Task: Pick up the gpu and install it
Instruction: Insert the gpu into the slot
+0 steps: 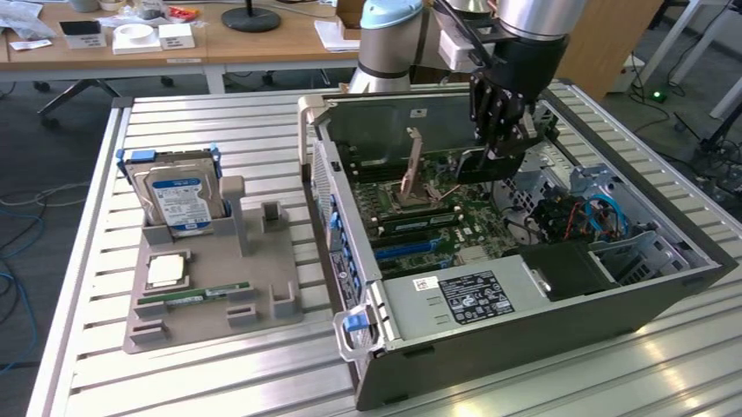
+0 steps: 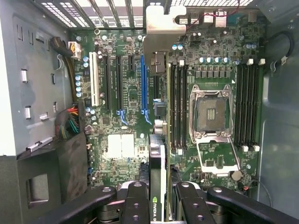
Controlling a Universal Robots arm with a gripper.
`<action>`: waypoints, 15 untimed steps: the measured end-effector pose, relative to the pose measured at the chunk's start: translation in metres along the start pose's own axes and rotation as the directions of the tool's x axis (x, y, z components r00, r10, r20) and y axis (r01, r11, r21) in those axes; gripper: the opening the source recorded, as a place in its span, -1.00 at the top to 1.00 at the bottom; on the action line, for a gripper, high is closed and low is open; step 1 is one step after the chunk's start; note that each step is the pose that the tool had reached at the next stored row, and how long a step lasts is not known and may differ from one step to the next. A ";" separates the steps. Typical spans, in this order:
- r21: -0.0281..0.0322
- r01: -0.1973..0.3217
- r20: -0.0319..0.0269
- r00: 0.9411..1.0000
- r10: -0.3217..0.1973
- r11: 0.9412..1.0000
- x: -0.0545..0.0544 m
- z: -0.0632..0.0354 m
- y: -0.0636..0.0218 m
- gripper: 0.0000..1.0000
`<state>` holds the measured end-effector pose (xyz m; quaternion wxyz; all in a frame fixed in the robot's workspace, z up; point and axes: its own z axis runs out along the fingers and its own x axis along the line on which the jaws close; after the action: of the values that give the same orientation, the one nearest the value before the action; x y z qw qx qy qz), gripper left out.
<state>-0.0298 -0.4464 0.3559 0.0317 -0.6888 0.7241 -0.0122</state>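
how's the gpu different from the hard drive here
The gpu is clamped in the gripper above the motherboard inside the open case. The hard drive stands in the grey holder on the table, at the exterior view's left of the case. The gpu is thin and dark, while the hard drive is thicker and silver with a blue-white label. Both are flat rectangular parts set on edge.
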 end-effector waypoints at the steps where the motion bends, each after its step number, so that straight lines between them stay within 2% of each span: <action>1: 0.000 0.000 0.000 1.000 0.000 1.000 0.000 0.0000 0.0000 0.47; 11: 0.000 0.000 0.000 1.000 0.000 1.000 0.000 0.0002 0.0001 0.47; 15: 0.000 0.000 0.000 1.000 0.000 1.000 0.000 0.0032 0.0003 0.47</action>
<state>-0.0299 -0.4464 0.3527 0.0319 -0.6888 0.7241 -0.0121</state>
